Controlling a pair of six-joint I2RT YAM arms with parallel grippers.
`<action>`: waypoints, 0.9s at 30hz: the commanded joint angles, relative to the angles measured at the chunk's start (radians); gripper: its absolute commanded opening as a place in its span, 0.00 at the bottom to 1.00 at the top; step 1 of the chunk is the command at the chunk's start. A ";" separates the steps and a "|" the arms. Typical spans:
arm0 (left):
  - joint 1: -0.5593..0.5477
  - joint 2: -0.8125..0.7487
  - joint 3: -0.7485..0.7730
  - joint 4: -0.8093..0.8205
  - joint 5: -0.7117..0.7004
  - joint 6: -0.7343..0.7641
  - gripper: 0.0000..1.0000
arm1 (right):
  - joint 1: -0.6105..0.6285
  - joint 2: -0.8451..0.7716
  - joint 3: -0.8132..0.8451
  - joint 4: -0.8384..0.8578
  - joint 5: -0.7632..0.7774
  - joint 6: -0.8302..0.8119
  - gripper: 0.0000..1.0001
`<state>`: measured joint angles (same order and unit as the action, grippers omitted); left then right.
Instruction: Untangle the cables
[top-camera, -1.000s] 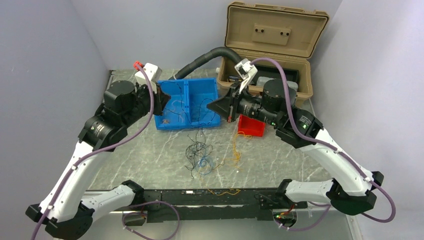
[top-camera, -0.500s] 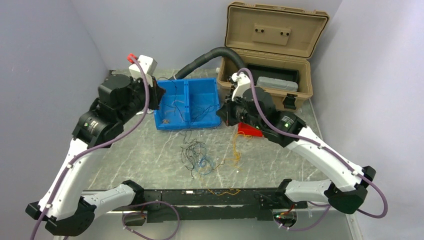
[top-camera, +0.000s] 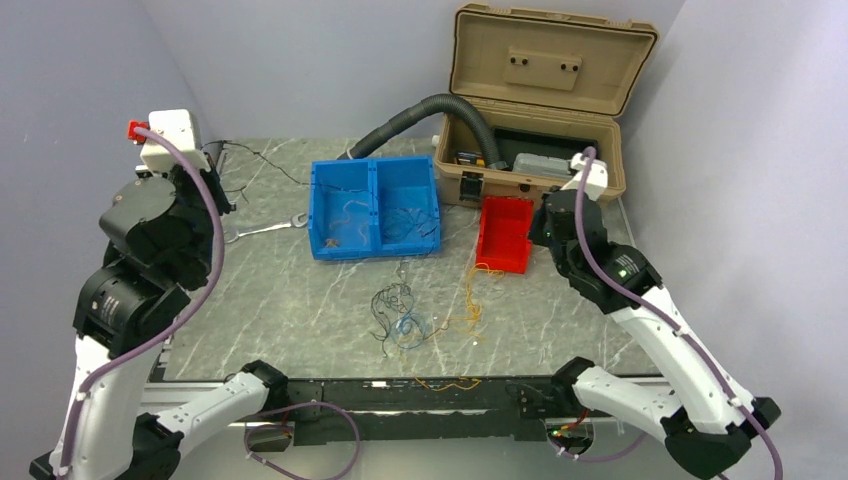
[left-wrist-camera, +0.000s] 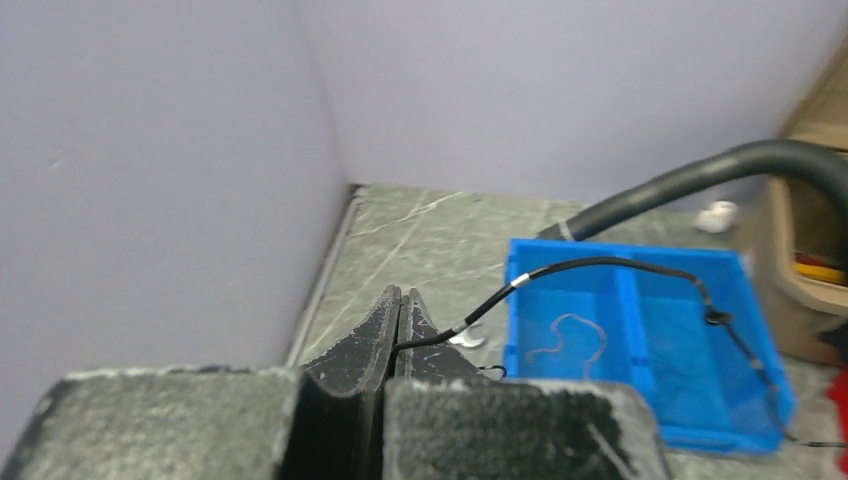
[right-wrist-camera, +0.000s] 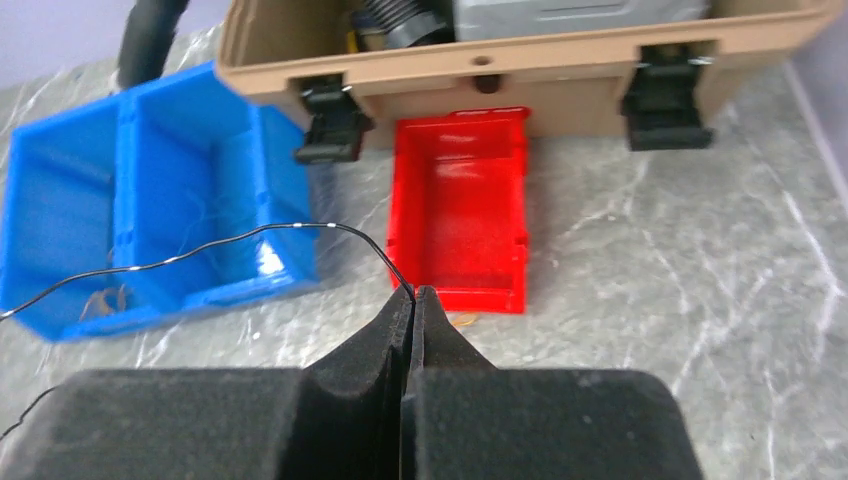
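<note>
A loose tangle of thin cables (top-camera: 400, 312) in black, blue and yellow lies on the marble table, in front of the blue bin (top-camera: 372, 166). More thin wires rest inside that bin. One black cable (left-wrist-camera: 600, 262) with silver bands arcs over the blue bin (left-wrist-camera: 640, 300). My left gripper (left-wrist-camera: 400, 296) is shut on one end of it, back at the far left near the wall (top-camera: 218, 170). My right gripper (right-wrist-camera: 412, 291) is shut on the black cable (right-wrist-camera: 250, 235) too, hovering in front of the red bin (right-wrist-camera: 460, 215), at the table's right side (top-camera: 540, 220).
An open tan case (top-camera: 535, 100) stands at the back right, with a thick grey corrugated hose (top-camera: 400, 125) curving out of it behind the blue bin. The red bin (top-camera: 505, 235) sits just in front of the case. A small wrench (top-camera: 265, 230) lies left of the blue bin.
Both arms have drawn apart from the blue bin: the left swung back toward the left wall, the right pulled away rightward. The black cable now spans between them.
</note>
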<state>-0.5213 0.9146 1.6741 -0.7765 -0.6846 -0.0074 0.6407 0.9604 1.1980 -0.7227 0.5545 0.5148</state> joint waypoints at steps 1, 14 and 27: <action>0.022 0.007 -0.027 0.021 -0.197 0.038 0.00 | -0.071 -0.074 -0.003 0.001 0.089 0.027 0.00; 0.028 0.066 0.098 0.075 0.003 0.015 0.00 | -0.079 -0.010 0.277 0.096 0.017 -0.146 0.00; 0.028 -0.257 -0.480 0.355 0.176 -0.288 0.00 | -0.078 -0.310 -0.123 0.309 -0.121 -0.052 0.00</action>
<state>-0.4980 0.7364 1.4845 -0.4835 -0.6044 -0.0792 0.5644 0.6731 1.2644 -0.4084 0.4435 0.3531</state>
